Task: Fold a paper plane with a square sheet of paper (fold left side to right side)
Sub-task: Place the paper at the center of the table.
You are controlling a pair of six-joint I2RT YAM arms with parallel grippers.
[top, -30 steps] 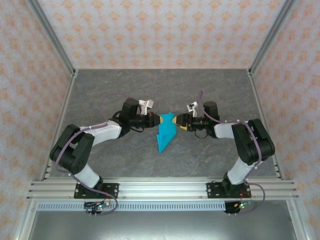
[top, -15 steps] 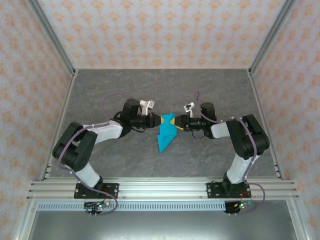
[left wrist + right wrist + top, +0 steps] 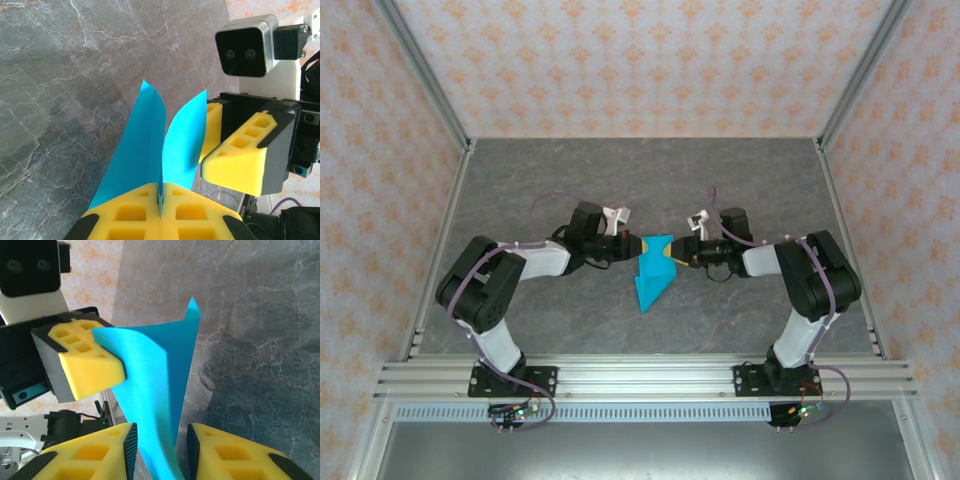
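**Item 1: paper plane** (image 3: 651, 272). Cyan-blue and folded to a narrow pointed shape. We find it at the middle of the grey marbled table (image 3: 750, 180), between the two grippers, with its point toward the arm bases. In the left wrist view its two flaps spread apart in a V beyond the fingers. We cannot tell whether its tip rests on the table.

**Item 2: left gripper** (image 3: 161, 202). The yellow fingers are pressed together, and the plane's fold is pinched in the seam between them.

**Item 3: right gripper** (image 3: 161, 440). We see the fingers parted, with a flap of the plane passing through the gap. A sliver of table shows between the paper and one finger, so the paper is not pinched. This gripper faces the left gripper, just beside it, from the opposite side of the plane.
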